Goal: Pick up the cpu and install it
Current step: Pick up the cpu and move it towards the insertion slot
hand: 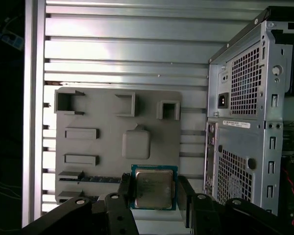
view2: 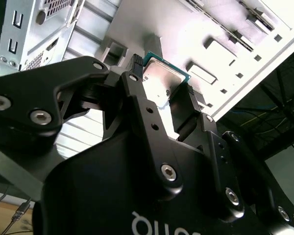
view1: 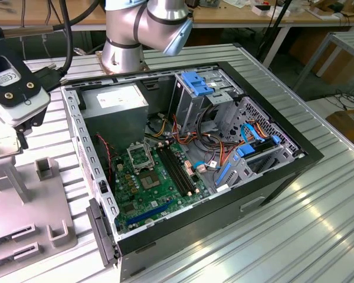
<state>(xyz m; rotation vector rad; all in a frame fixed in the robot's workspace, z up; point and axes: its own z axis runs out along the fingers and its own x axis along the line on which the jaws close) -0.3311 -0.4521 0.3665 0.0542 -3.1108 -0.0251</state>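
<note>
The cpu [hand: 153, 188] is a small square chip with a dull silver top and a green rim. It sits between the two black fingers of my gripper [hand: 155, 192], and both wrist views show the jaws closed against its opposite edges. The chip [view2: 162, 78] hangs above the grey fixture plate [hand: 98, 147], off the plate's raised square pad [hand: 135, 144]. In the exterior view my gripper [view1: 5, 148] is at the far left, outside the open computer case [view1: 283, 171]. The green motherboard [view1: 159, 191] lies inside, with its metal socket frame [view1: 139, 154] standing open.
The case rests on a ribbed metal table [view1: 295, 236]. Black memory slots [view1: 177, 168], a blue drive bracket [view1: 196, 82] and bundled cables [view1: 224, 147] crowd the inside. Pegs and blocks [view1: 44, 168] stick up from the fixture. The arm's base [view1: 127, 53] stands behind the case.
</note>
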